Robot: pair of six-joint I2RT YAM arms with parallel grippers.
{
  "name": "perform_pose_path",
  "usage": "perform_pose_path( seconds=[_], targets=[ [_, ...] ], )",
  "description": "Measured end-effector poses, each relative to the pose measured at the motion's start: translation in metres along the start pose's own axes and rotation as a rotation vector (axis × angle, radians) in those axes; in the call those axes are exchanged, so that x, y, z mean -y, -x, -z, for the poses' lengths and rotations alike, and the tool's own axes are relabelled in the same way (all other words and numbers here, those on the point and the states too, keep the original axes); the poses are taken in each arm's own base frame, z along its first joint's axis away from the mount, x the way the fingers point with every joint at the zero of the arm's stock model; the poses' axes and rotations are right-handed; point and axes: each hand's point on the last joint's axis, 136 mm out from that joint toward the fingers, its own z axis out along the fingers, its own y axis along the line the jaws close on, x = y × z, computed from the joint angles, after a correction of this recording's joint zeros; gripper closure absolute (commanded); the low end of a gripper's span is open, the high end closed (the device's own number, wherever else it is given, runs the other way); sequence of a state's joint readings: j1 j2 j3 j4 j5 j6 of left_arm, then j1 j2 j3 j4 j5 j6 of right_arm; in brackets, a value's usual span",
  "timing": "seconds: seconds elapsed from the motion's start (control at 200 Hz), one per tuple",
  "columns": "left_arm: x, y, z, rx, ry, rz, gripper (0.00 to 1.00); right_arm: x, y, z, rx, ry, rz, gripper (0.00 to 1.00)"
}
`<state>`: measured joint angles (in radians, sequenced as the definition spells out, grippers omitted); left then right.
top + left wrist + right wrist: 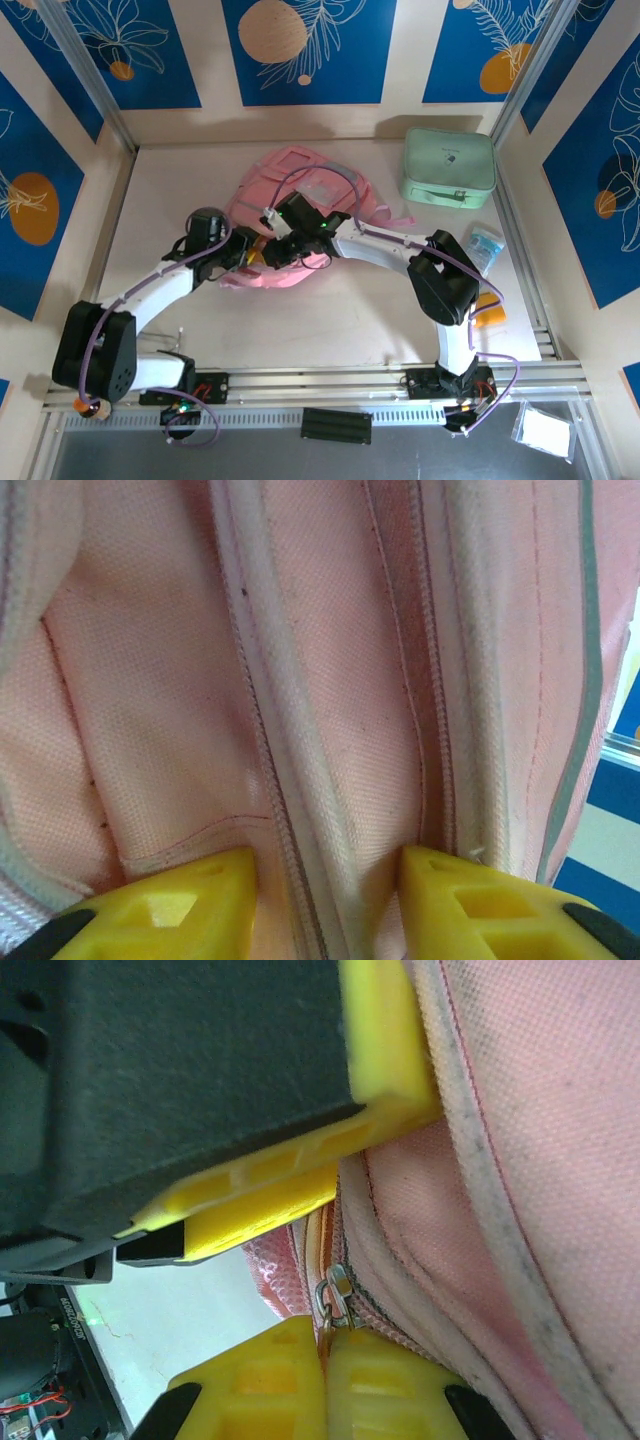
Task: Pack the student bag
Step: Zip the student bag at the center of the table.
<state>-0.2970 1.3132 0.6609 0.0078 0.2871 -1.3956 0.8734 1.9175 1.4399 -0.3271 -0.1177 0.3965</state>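
Fingers first, left wrist view: left fingers (170, 905) part-spread, one each side of a raised seam ridge on the student bag (330, 680). Pink fabric fills the gap btwn them. Cannot tell if they clamp the ridge or merely flank it. Judged purpose: steady the bag's edge so the zip has sth to pull against.

Right wrist view: right fingers (260, 1385) pressed together, pinching the tab of the zip pull (335, 1288). Metal slider sits just above the tips, on the zip line running up btwn pink panels. One yellow finger of the left arm and its black housing (180, 1090) lie across the top, the finger touching the bag just beside the zip. Consistent w/ a brace-and-pull arrangement. Judged step: working the zip; whether opening or closing, cannot tell.

Top view: bag lies flat mid-bench (330, 330), toward the back, both arms converging on its near edge. Mint green case (448, 167) sits well apart at back right, on the bench, not in the bag. Small packets (485, 245) near the right arm, too small to identify. Judgement: packing not complete. Risks: tab slipping from the pinch; bag sliding if the left hold is loose.
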Motion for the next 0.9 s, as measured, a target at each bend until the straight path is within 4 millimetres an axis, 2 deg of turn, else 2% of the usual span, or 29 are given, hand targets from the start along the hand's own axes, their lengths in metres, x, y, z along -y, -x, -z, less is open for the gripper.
perform_pose_path(
  seconds=[0.16,0.245,0.38,0.565,0.9],
  targets=[
    [0.001,0.001,-0.005,0.002,-0.007,0.005,0.91,0.005,-0.002,-0.001,0.001,-0.048,0.006,1.00],
    [0.003,0.001,-0.006,0.001,-0.011,-0.003,1.00,0.011,-0.005,-0.001,-0.003,-0.095,0.006,1.00],
    [0.004,-0.003,-0.007,-0.011,-0.012,-0.017,1.00,0.019,-0.011,0.009,0.014,-0.171,0.026,0.99],
    [0.006,-0.004,-0.006,-0.010,-0.003,-0.053,1.00,0.043,-0.036,0.043,0.034,-0.302,0.070,0.97],
    [0.006,-0.001,-0.005,-0.002,0.004,-0.088,1.00,0.080,-0.038,0.062,0.042,-0.410,0.095,0.96]
  ],
)
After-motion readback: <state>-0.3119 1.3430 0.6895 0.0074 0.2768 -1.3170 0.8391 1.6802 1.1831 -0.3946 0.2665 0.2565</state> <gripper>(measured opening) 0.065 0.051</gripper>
